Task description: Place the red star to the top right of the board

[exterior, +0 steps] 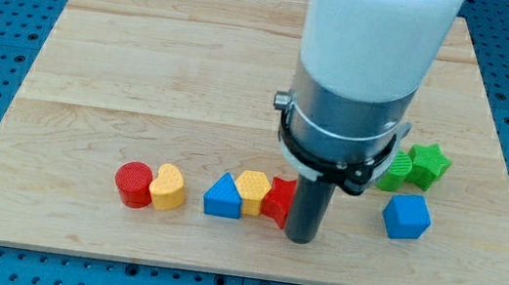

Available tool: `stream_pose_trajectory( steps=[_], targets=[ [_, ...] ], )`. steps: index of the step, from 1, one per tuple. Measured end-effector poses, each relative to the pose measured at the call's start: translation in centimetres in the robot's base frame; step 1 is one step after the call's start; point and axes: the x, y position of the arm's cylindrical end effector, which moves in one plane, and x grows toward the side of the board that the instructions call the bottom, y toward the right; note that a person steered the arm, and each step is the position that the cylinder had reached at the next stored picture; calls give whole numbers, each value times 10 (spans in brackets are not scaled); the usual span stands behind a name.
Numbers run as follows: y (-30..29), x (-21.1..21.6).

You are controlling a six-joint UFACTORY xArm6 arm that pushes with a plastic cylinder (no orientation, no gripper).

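Observation:
The red star (277,201) lies near the view's bottom, just right of centre, partly hidden behind my rod. My tip (301,238) stands against its right side, a little below it. A yellow block (252,190) touches the star's left side, and a blue triangular block (223,197) sits left of that. The arm's white and grey body covers the board's top right.
A red round block (134,184) and a yellow heart (168,188) sit together at the bottom left. A blue cube (407,217) lies right of my tip. A green star (427,165) and another green block (395,170) lie above the cube. The wooden board (146,69) rests on a blue surface.

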Motion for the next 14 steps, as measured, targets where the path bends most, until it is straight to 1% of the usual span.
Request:
stream_pose_trajectory(
  steps=[1,3,4,5,6,7,8,9,10,11,12,13,14],
  targets=[
    [-21,-21],
    [-75,-89],
    [-65,-130],
    [-30,-157],
    [5,-163],
    [52,-192],
    [84,-212],
    [90,-202],
    [106,-202],
    [108,-234],
    [123,-279],
    [135,-308],
    [109,-277]
  ],
)
